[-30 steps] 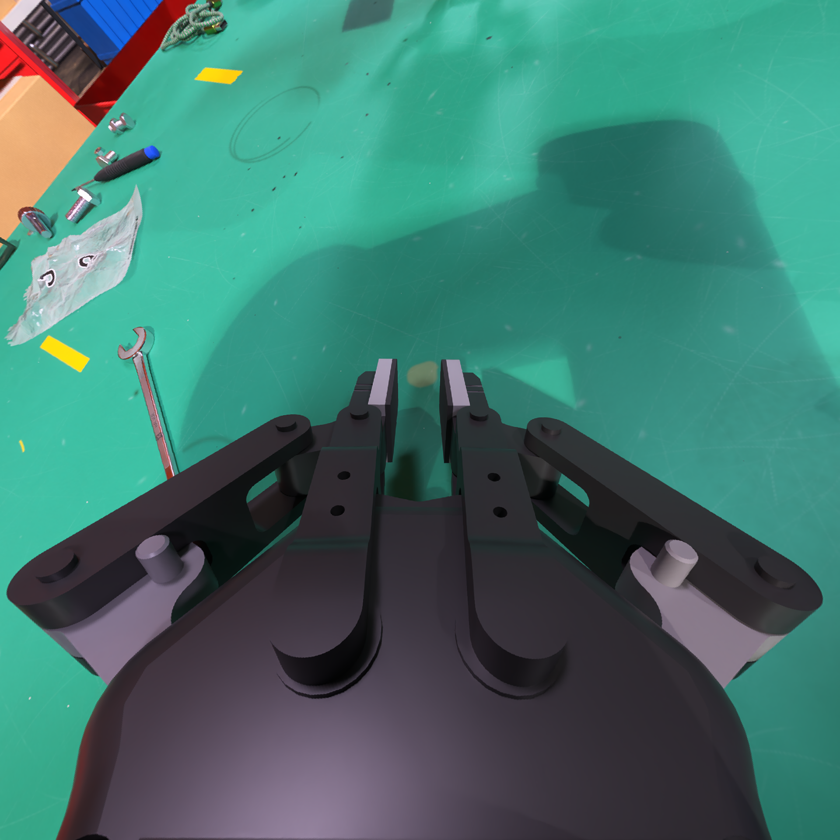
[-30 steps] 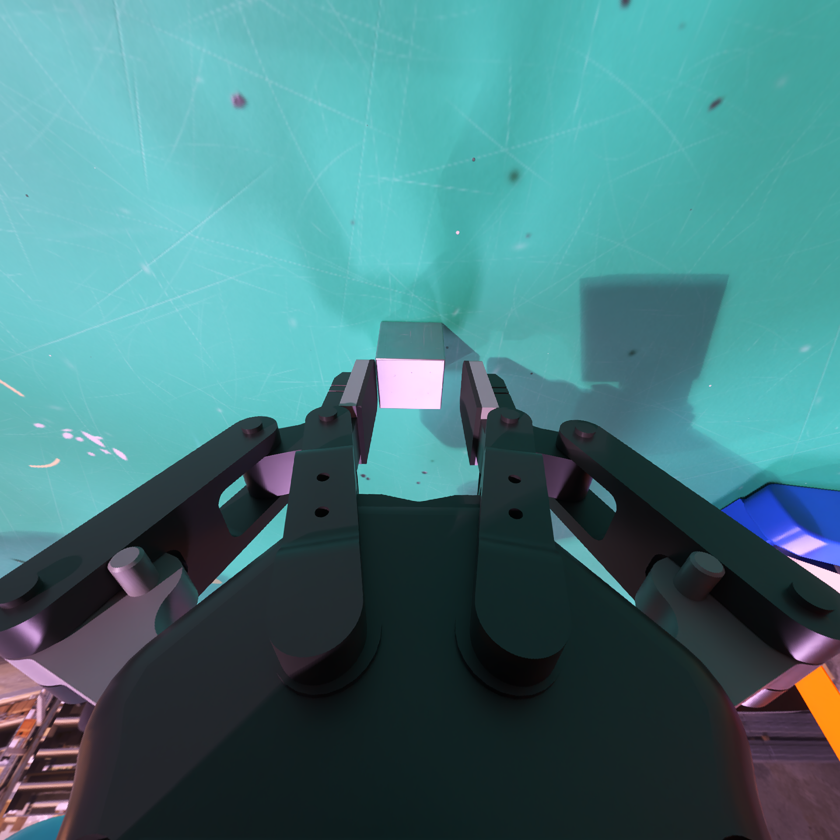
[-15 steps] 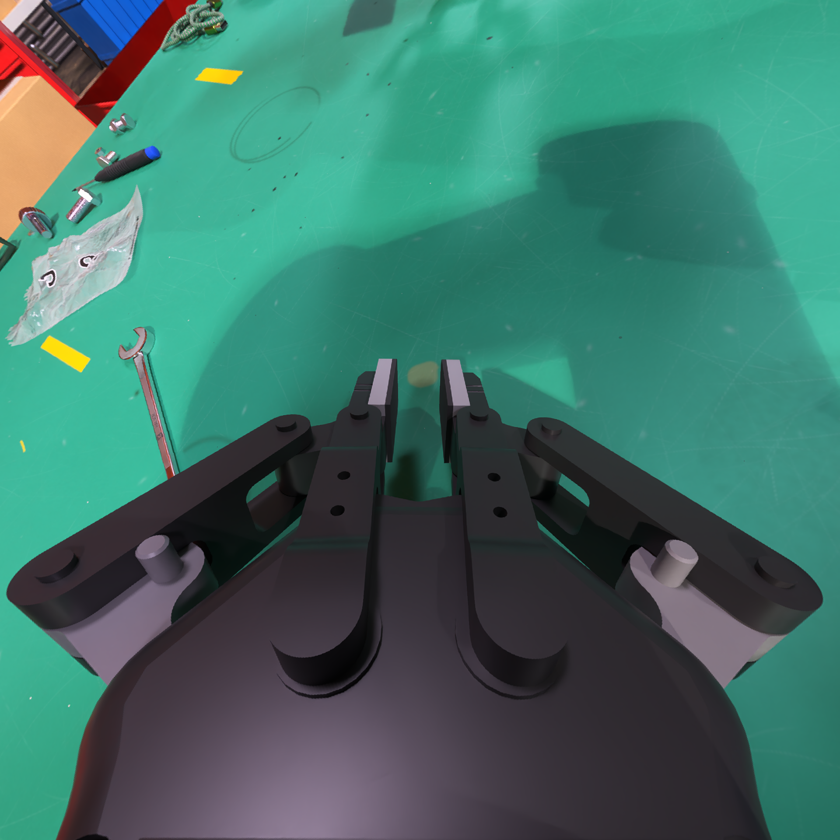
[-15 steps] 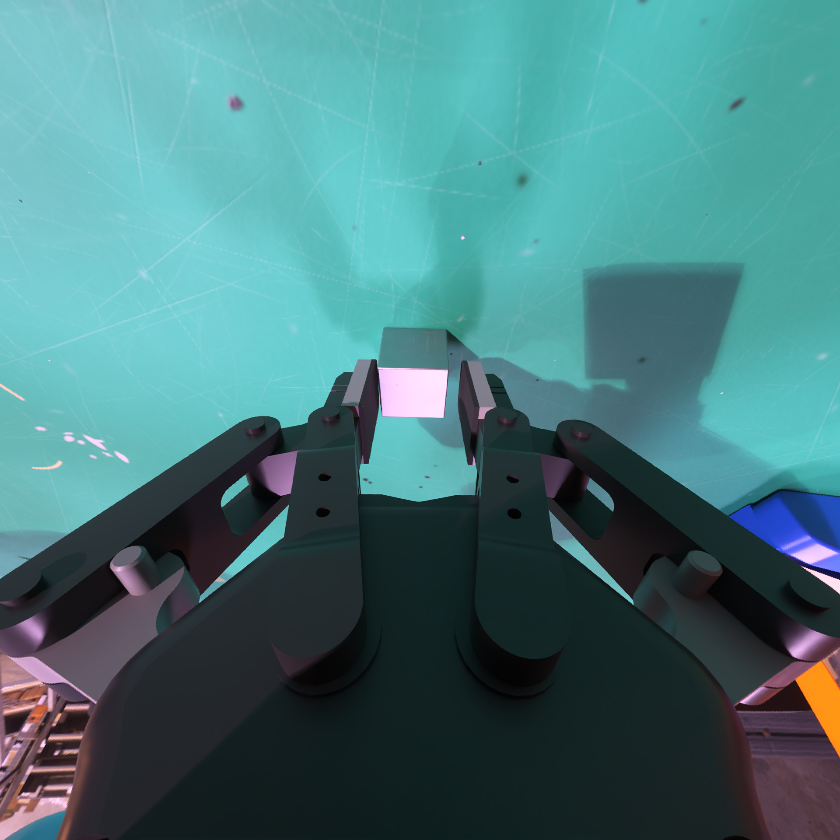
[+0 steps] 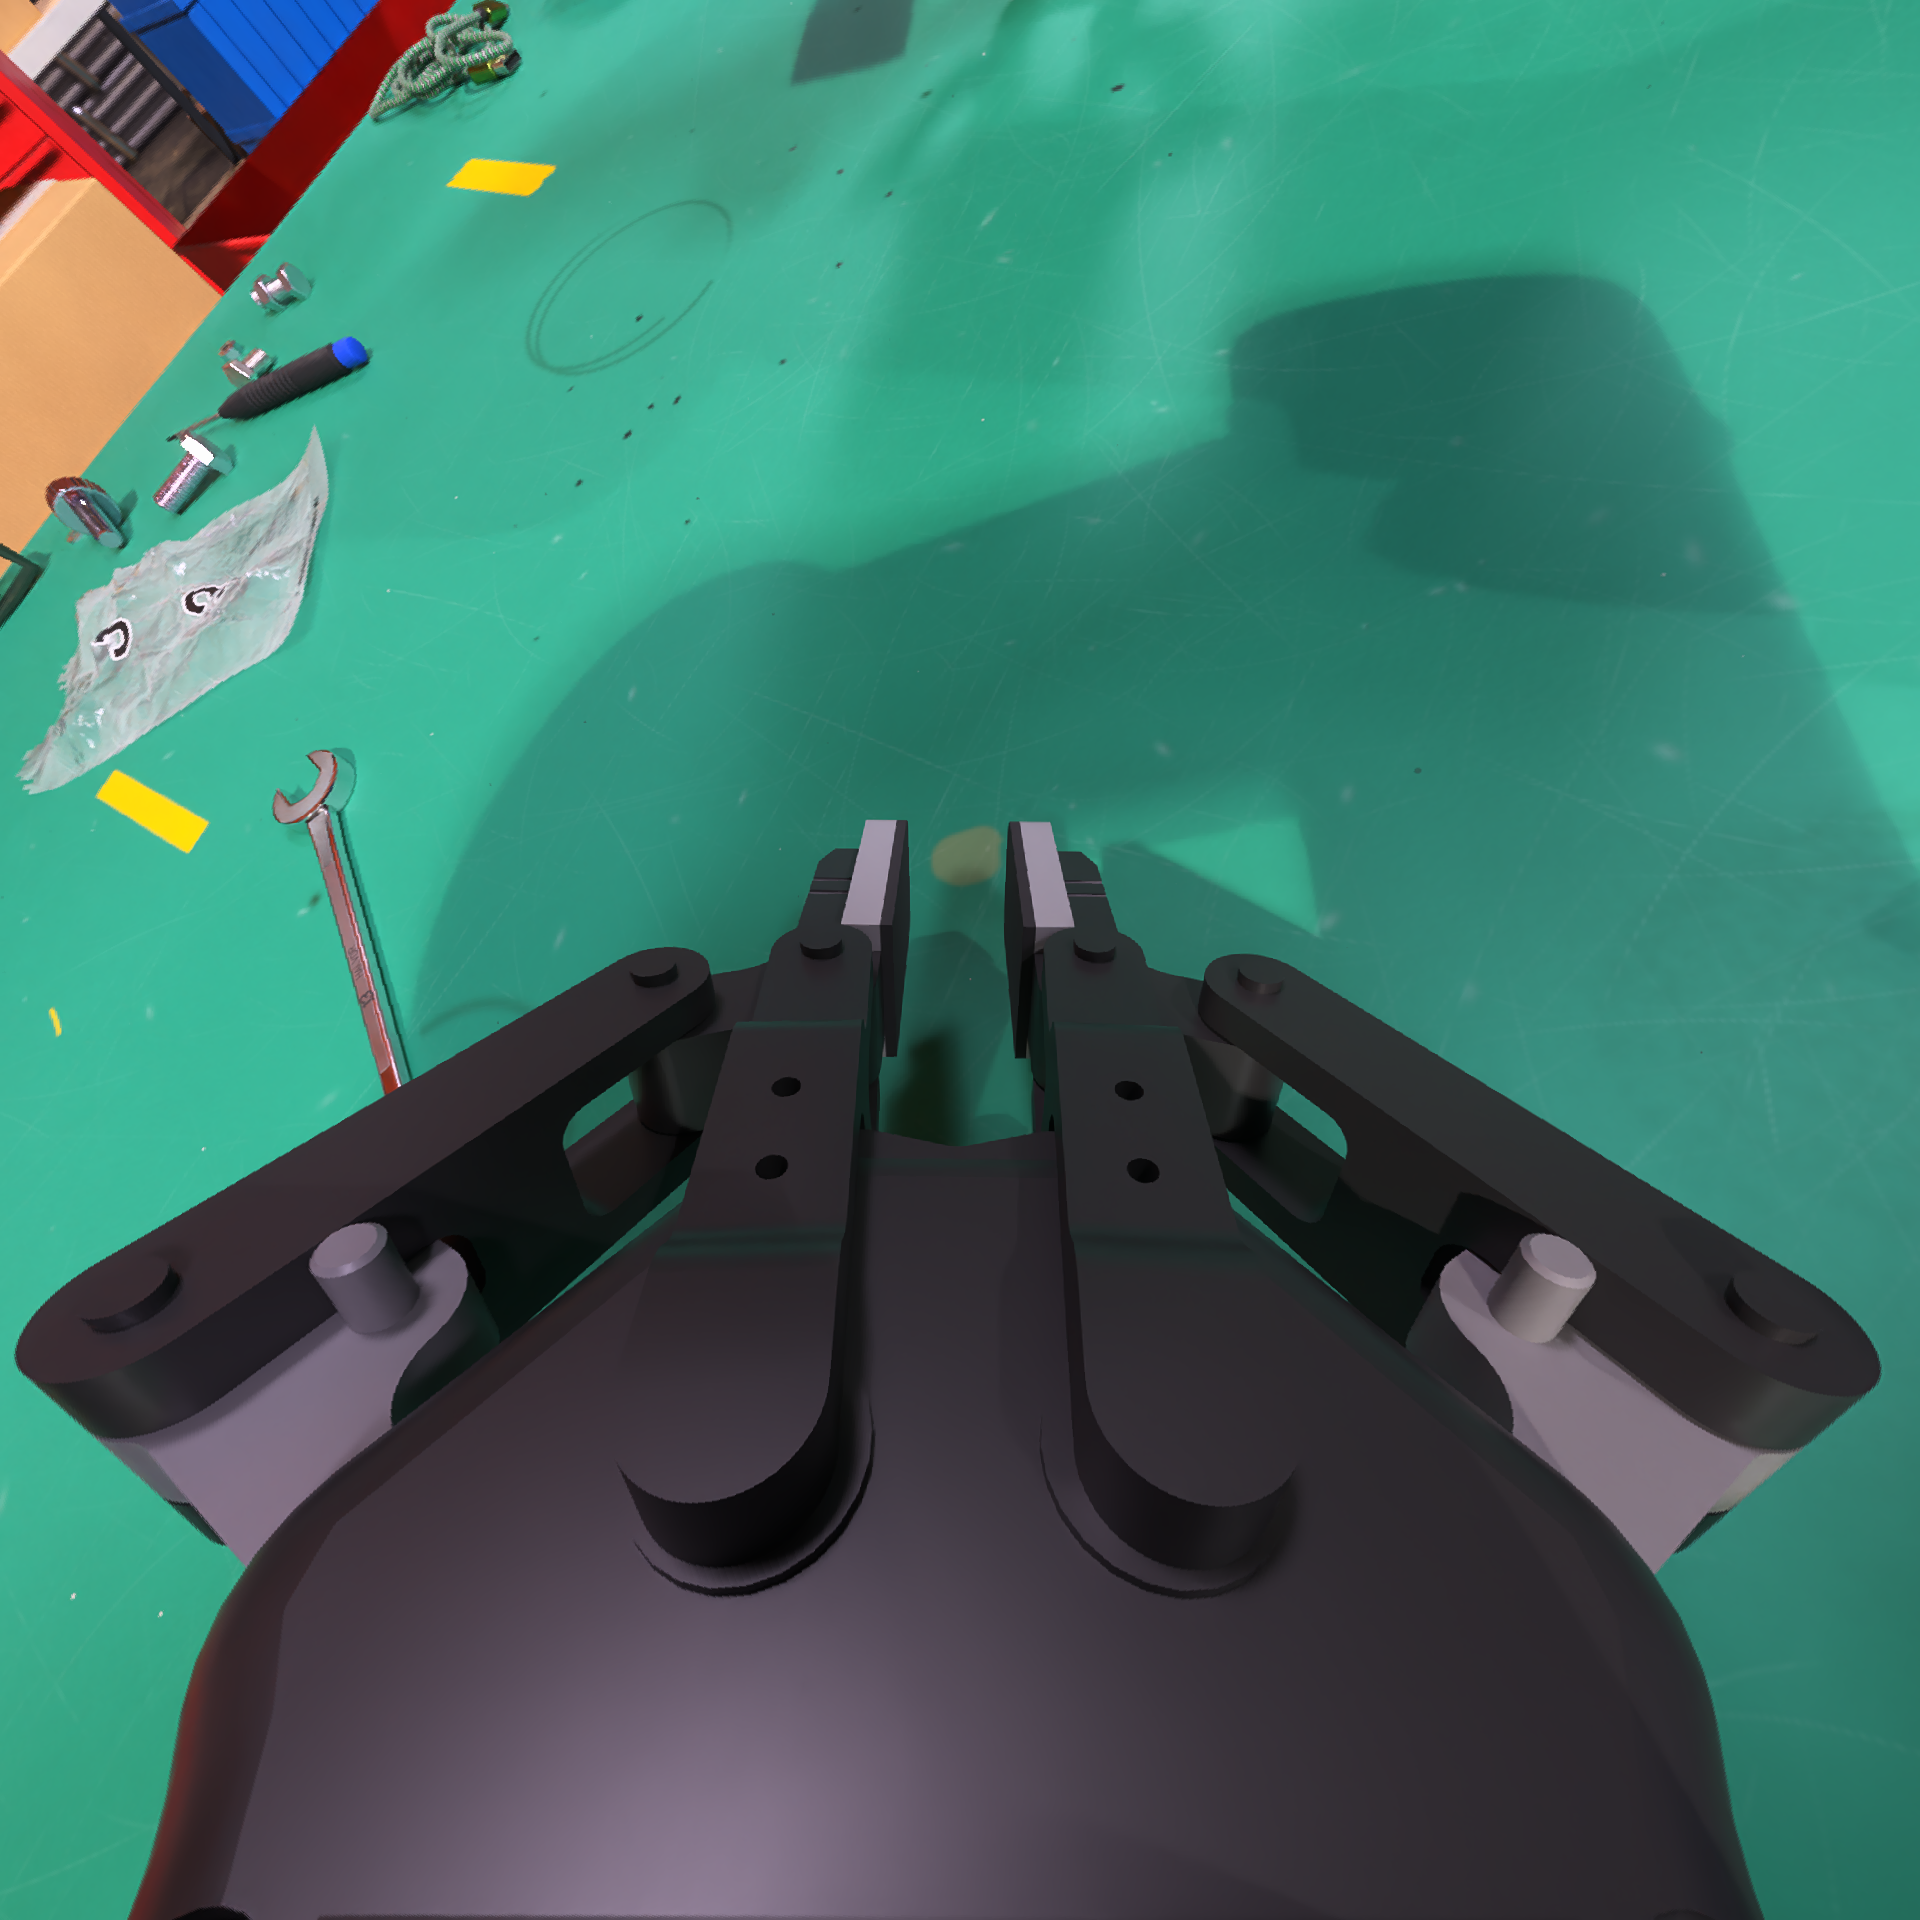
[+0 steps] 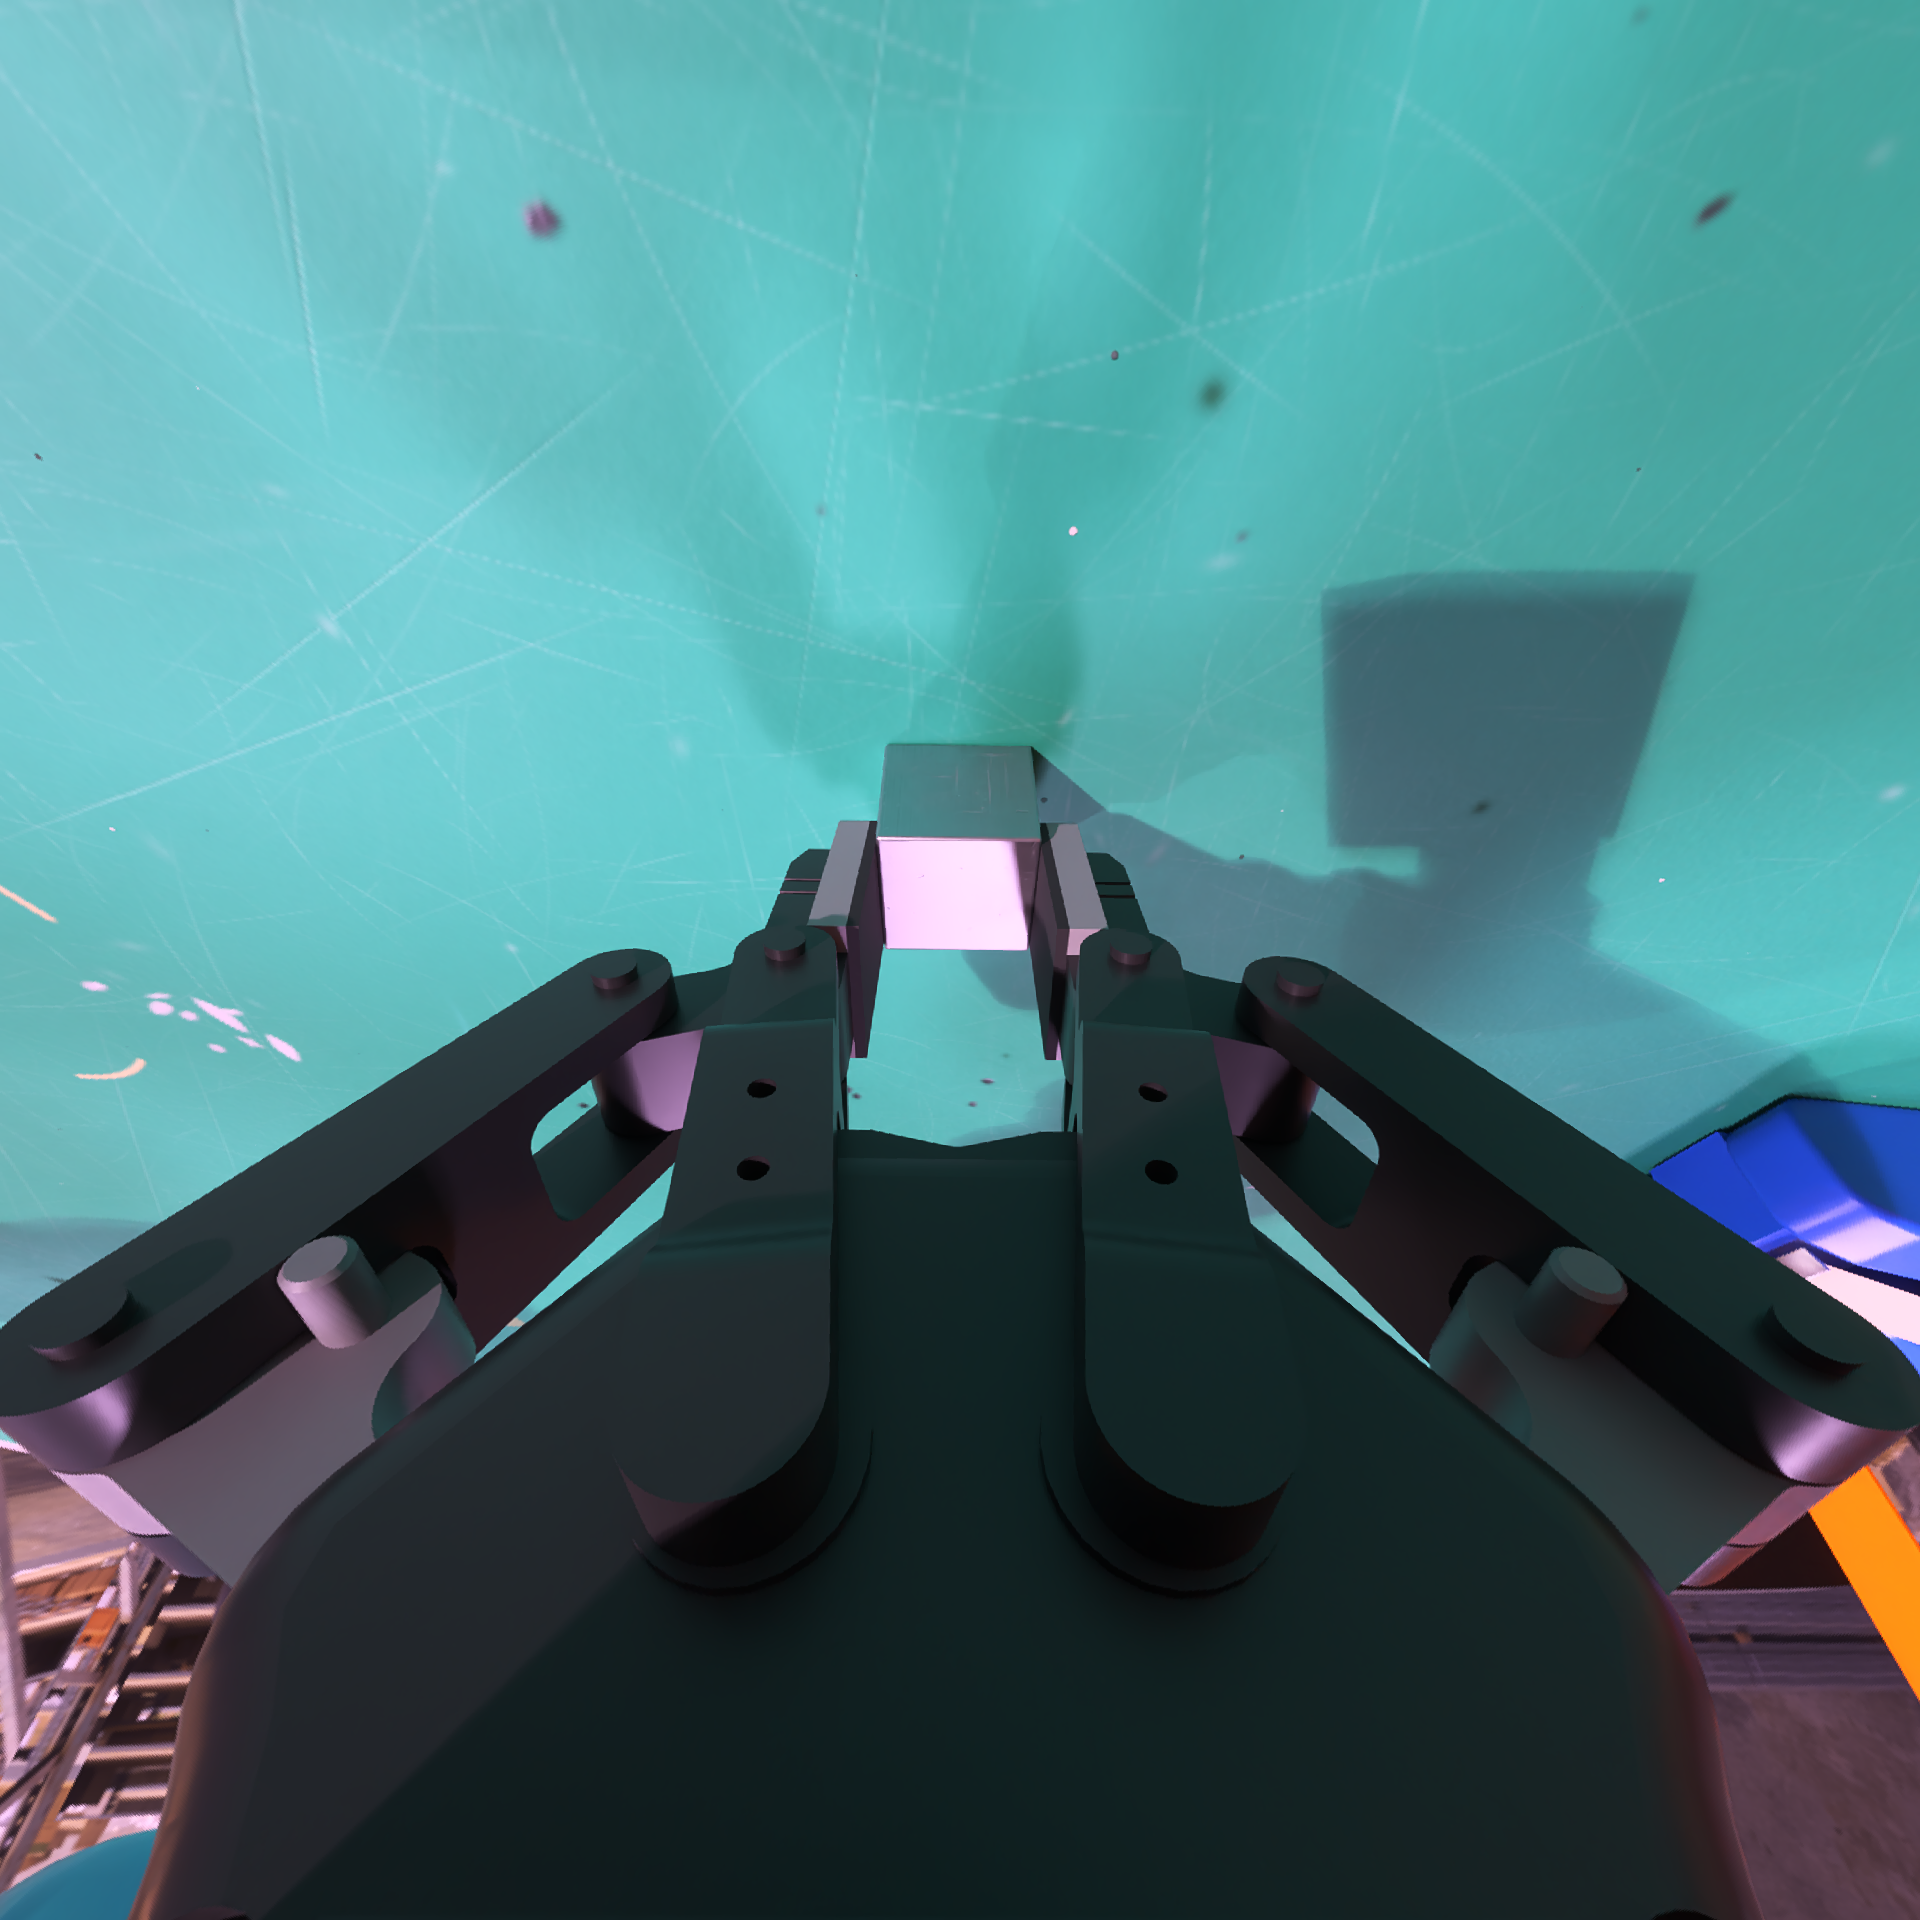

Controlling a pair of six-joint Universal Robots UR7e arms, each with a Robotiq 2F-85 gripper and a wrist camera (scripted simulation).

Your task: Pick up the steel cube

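Observation:
The steel cube (image 6: 956, 883) is a small shiny grey block on the green table mat (image 6: 520, 520), in the right wrist view only. My right gripper (image 6: 956, 844) is shut on it, with one pad pressed on each side face. The cube's shadow lies right beside it; I cannot tell whether it has left the mat. My left gripper (image 5: 956, 842) hovers over bare mat with its jaws a narrow gap apart and nothing between them. A tan spot (image 5: 966, 854) on the mat shows through the gap.
At the left edge in the left wrist view lie a wrench (image 5: 343, 914), a crumpled plastic bag (image 5: 187, 613), bolts (image 5: 187, 473), a screwdriver (image 5: 291, 376) and a coil of rope (image 5: 442, 52). A blue bin (image 6: 1818, 1195) sits at the right in the right wrist view.
My right gripper's fingers have closed from either side of the cube until both pads touch it. The left gripper has not moved.

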